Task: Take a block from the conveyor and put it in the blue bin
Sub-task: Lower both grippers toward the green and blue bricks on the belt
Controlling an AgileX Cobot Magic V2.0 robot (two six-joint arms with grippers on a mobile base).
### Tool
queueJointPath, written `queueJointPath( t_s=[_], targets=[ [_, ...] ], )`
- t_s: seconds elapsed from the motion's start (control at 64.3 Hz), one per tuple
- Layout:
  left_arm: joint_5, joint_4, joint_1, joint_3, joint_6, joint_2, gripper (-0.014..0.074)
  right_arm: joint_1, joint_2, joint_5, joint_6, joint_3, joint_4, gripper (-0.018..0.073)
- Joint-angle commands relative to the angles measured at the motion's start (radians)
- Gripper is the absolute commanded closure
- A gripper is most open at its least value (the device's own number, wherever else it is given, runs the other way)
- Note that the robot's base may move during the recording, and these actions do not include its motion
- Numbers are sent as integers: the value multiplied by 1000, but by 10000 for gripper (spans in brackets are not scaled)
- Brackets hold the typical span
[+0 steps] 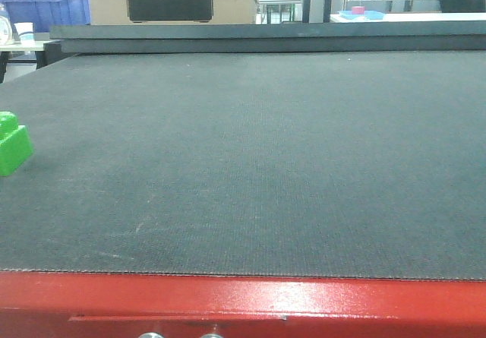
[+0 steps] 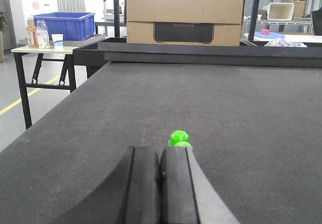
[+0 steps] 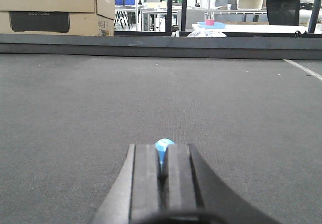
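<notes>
The green block (image 1: 11,144) lies on the dark grey conveyor belt (image 1: 266,163) at the far left edge of the front view. In the left wrist view the block (image 2: 179,137) sits on the belt just beyond the tip of my right-hand finger, not between the fingers. My left gripper (image 2: 161,151) is shut with its pads together, low over the belt. My right gripper (image 3: 162,148) is shut, with a small light-blue piece (image 3: 163,144) lying on the belt just beyond its fingertips. A blue bin (image 2: 65,25) stands on a side table at the far left.
The belt's red frame (image 1: 243,300) runs along the near edge. A cardboard box (image 2: 183,15) stands behind the dark rail at the belt's far end. Bottles and a cup (image 2: 43,35) stand by the bin. White tables with a pink item (image 3: 210,22) are far right.
</notes>
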Motion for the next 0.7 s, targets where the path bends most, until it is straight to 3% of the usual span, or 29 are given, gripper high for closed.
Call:
queueJointPath(
  t_s=[0.0, 0.451, 0.684],
  targets=[
    [-14, 2, 1, -2, -7, -5, 707, 0, -4, -31, -3, -1, -3, 721],
    [-14, 4, 1, -2, -7, -5, 707, 0, -4, -31, -3, -1, -3, 721],
    [-77, 3, 1, -2, -7, -5, 707, 0, -4, -56, -3, -1, -3, 721]
  ],
)
